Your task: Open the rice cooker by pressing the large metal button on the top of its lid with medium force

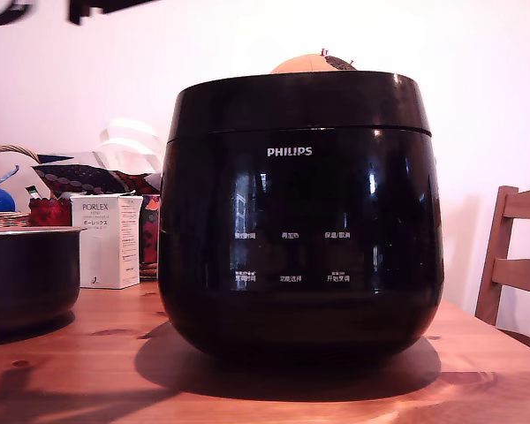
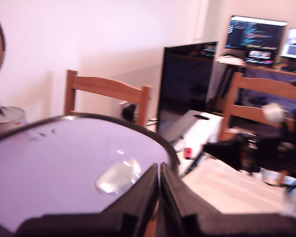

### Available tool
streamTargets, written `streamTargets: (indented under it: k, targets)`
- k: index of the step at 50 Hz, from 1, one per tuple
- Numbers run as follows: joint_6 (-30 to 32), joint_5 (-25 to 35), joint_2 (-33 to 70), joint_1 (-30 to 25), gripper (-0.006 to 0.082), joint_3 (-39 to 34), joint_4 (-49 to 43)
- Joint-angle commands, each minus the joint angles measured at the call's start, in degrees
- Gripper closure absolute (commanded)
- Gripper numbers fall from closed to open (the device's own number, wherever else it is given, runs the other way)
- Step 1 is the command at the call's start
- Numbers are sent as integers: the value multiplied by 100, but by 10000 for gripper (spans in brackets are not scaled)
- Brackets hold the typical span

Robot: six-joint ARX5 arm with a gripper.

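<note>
In the exterior view, the rice cooker (image 1: 300,216) stands at the middle of a wooden table (image 1: 247,389) and fills most of the frame, its white PHILIPS logo and small white characters facing the camera. Its lid (image 1: 300,102) sits down flat on the body, a thin seam running between the two. To the exterior view's left, a smaller dark pot (image 1: 26,274) with a grey rim rests on the table, with a white PORLEX box (image 1: 106,240) just behind it and a wicker basket (image 1: 4,185) holding a blue object farther back. A wooden chair (image 1: 517,261) stands at the exterior view's right. Only a dark, blurred bit of the gripper or arm shows here, at the top left. In the wrist view, the gripper (image 2: 159,185) is above the lid's glossy surface (image 2: 64,168), its two dark fingers (image 2: 143,197) pressed together with only a thin line between them and nothing held. A pale bright spot (image 2: 117,176) shows on the lid beside the fingertips; blur hides whether they touch the lid. Beyond are wooden chairs (image 2: 106,96), a dark screen (image 2: 185,84) and lit monitors (image 2: 256,32).
</note>
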Motion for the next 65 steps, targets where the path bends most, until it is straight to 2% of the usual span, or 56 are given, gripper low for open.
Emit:
streamTargets:
  k: [1, 18, 37, 53, 65]
  targets:
    - [31, -103, 223, -87, 789, 98, 79]
    - [365, -595, 1176, -407, 789, 629, 79]
    - [778, -1180, 1547, -586, 789, 673, 57]
    - [929, -1279, 1746, -592, 789, 673, -20]
    - [925, -1276, 1888, -693, 789, 675, -546]
